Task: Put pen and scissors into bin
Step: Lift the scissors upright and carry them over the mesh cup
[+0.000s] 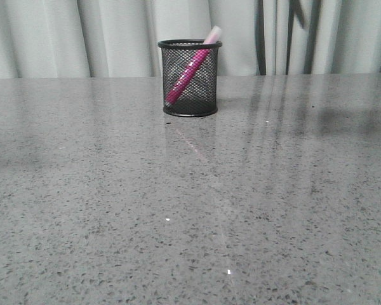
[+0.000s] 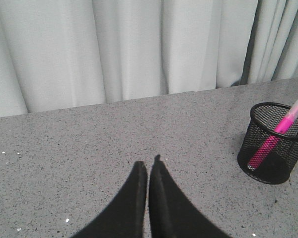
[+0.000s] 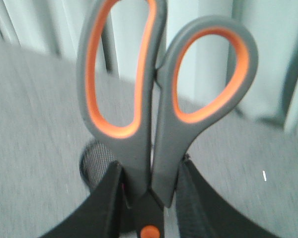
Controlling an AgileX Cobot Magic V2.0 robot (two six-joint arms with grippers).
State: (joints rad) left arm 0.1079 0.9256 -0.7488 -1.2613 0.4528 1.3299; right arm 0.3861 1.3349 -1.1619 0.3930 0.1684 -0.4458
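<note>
Scissors (image 3: 159, 109) are clamped near the pivot by the right hand (image 3: 149, 198), handles up, long axis upright, blades hidden below. Just behind and beneath them the bin (image 3: 92, 166) is glimpsed, but they must first move left to be over it. Inside the bin the pen (image 1: 189, 68) is seen leaning. Well aside from the bin, the left hand (image 2: 148, 171) is pressed closed, empty, over the worktop (image 1: 190, 210).

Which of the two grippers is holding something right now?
The right gripper, clamped on the scissors below their handles. The left gripper is shut and empty.
</note>
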